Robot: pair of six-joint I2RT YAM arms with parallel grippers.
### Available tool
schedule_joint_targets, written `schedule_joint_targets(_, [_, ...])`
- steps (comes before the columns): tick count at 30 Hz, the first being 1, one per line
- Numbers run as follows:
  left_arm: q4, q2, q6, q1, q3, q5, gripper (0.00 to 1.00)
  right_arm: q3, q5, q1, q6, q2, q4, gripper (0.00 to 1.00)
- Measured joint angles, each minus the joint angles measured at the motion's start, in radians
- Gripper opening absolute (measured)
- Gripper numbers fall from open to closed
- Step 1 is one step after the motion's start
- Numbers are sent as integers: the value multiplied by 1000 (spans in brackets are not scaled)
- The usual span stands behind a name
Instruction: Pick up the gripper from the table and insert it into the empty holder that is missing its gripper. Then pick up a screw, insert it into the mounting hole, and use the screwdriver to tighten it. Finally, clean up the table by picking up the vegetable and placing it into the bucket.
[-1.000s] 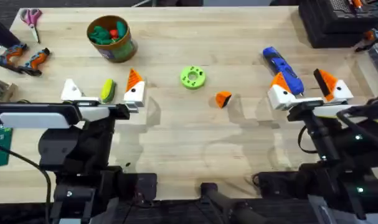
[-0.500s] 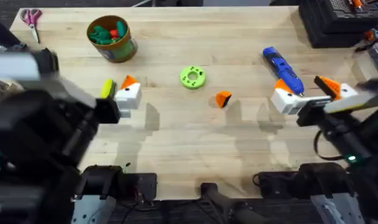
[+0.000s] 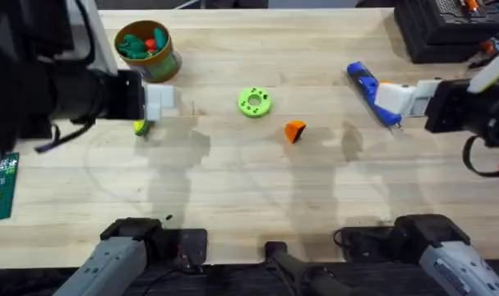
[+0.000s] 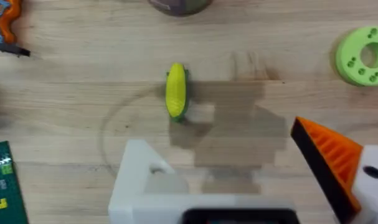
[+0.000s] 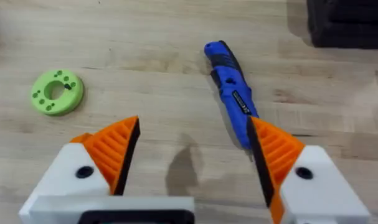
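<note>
Meanwhile, from overhead, both arms have lifted off the worktop (image 3: 249, 205) over the last second and now hang higher and farther out. The left arm looms dark at the far left, its left gripper (image 3: 160, 103) just in front of the bucket (image 3: 148, 51) and above the vegetable (image 3: 140, 127), of which a yellow tip peeks out. The right gripper (image 3: 397, 100) has swung up over the screwdriver (image 3: 369, 89). The orange gripper (image 3: 294, 131) lies untouched near the middle, just right of the green disc (image 3: 254, 102). So, by my judgement, the first step is not yet begun and the arms are only setting out.

Through the left wrist camera, the fingers stand wide apart and hold nothing: one is the plain white holder (image 4: 145, 180) with no orange pad, the other carries its orange pad (image 4: 329, 155). The vegetable (image 4: 176, 90) lies on the wood beyond them, apart from both.

Through the right wrist camera, both orange-padded fingers (image 5: 111, 146) are spread wide and empty; the screwdriver (image 5: 232, 90) lies on the worktop beyond, the disc (image 5: 56, 92) farther left.
</note>
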Motion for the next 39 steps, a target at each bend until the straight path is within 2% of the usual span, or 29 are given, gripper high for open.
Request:
schedule_joint_targets(4, [8,69,4,0,23,-26,985,14,0,0,0,26,-13,994])
schedule_joint_targets(8, [-1,140,40,16,23,-33,985,14,0,0,0,28,-41,993])
schedule_joint_targets(13, [3,275,94,104,23,-15,986,14,0,0,0,28,-42,994])
schedule_joint_targets(17, [60,396,151,188,23,35,986,14,0,0,0,28,-42,994])
schedule_joint_targets(21, [115,493,192,246,23,55,986,14,0,0,0,28,-42,993])
schedule_joint_targets(25, [154,577,213,275,23,63,985,14,0,0,0,28,-42,994])
schedule_joint_targets(32, [273,707,224,298,24,67,987,14,0,0,0,28,-42,994])
schedule_joint_targets(35, [276,738,225,299,33,97,867,14,0,0,0,28,-42,993])
schedule_joint_targets(39, [283,750,224,297,42,138,235,14,0,0,0,28,-42,994])
